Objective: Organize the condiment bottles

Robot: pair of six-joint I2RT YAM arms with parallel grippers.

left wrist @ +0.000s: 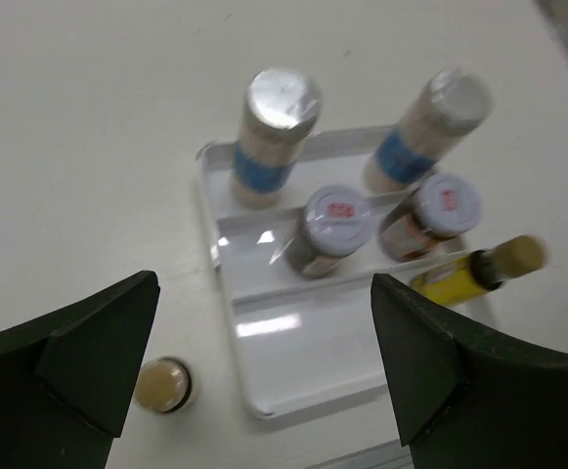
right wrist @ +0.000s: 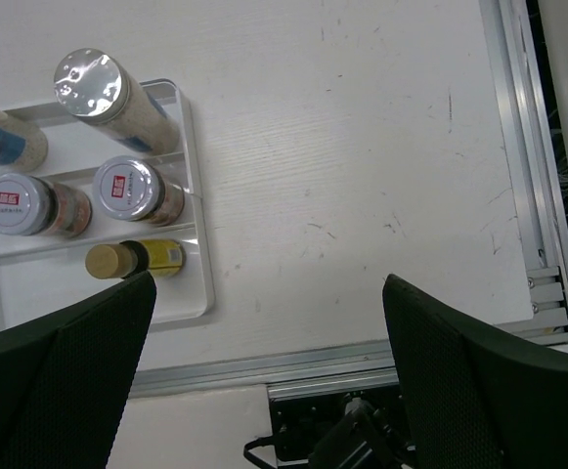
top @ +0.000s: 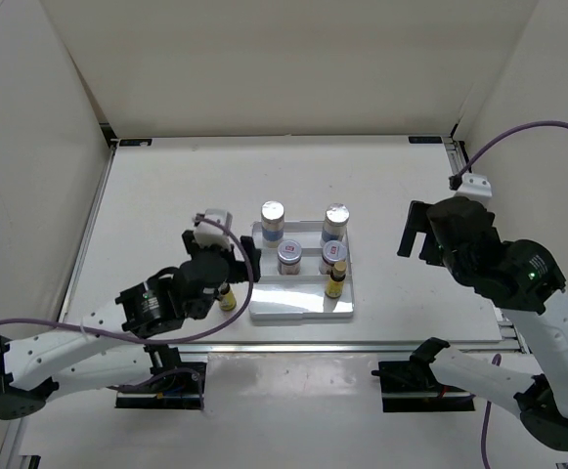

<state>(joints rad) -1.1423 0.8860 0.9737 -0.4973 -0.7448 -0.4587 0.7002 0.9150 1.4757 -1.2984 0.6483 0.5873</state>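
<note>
Worktop (top: 166, 195) from above w/ white three-row tray (top: 300, 311) at centre. Back row: two tall silver-capped bottles (top: 273, 221) (top: 335, 225). Middle row: two short red-label jars (top: 290, 256) (top: 333, 256). Front row, right end: one tiny yellow bottle (top: 336, 281). The second yellow bottle (left wrist: 166, 384) stands outside the tray, on the worktop just beside its left edge, close to the left end effector (left wrist: 262, 293), whose jaws are spread wide w/ nothing gripped. The right end effector (right wrist: 269, 283) hangs well right of the tray, jaws wide, holding nothing.
</note>
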